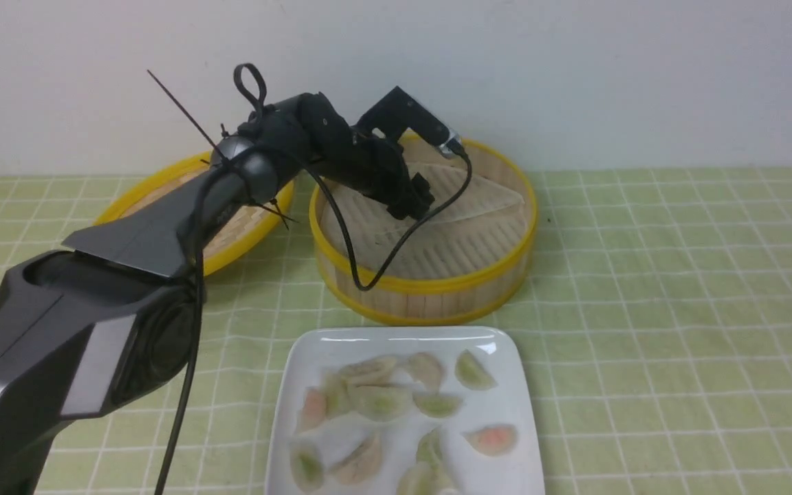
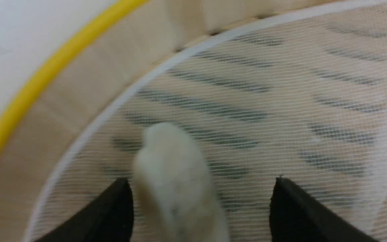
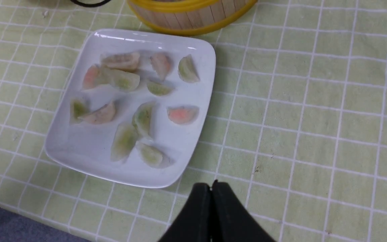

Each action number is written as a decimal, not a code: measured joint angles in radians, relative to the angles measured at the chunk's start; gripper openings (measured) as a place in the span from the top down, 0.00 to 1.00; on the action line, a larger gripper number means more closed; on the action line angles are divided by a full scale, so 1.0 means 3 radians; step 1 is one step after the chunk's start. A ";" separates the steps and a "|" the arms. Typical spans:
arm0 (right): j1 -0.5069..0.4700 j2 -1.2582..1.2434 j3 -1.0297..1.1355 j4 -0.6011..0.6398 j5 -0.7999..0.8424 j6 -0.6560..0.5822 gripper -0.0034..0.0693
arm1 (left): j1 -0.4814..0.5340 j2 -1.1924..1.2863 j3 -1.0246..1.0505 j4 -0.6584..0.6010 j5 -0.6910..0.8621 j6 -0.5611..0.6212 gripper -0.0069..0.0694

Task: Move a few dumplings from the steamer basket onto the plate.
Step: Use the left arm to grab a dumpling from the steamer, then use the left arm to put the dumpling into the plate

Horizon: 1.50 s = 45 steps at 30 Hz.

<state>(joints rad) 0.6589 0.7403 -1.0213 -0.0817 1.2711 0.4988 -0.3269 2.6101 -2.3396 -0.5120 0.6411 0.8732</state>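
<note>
Between the spread jaws of the left gripper (image 2: 201, 181), a pale cream-white, softly rounded dumpling (image 2: 173, 168) was seen lying on the ridged mesh liner (image 2: 281, 101) of the round, bamboo-slat, yellow-rimmed steamer basket (image 1: 430, 299). The glossy white square plate (image 1: 396, 340) was set just before the basket. The right gripper's (image 3: 211, 190) jaws were pressed together.
</note>
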 joint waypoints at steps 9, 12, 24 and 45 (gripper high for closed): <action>0.0000 0.0000 0.0000 0.0037 0.0000 0.0013 0.97 | -0.0007 0.0025 0.0000 -0.0095 -0.0085 0.0067 0.51; 0.0000 0.0000 0.0000 0.0037 0.0000 0.0016 0.97 | -0.0007 0.0021 0.0000 -0.0103 -0.0077 0.0044 0.65; 0.0000 0.0000 0.0000 0.0087 0.0000 0.0018 0.97 | 0.0088 -0.0521 0.0005 0.0019 0.0581 -0.0455 0.64; 0.0000 0.0000 0.0000 0.0090 0.0000 -0.0180 0.97 | 0.0160 -0.2328 0.0233 0.0389 0.2035 -0.1777 0.64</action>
<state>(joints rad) 0.6589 0.7403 -1.0213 -0.0549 1.2711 0.4448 -0.2788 1.9117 -2.2697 -0.3953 1.2517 0.3401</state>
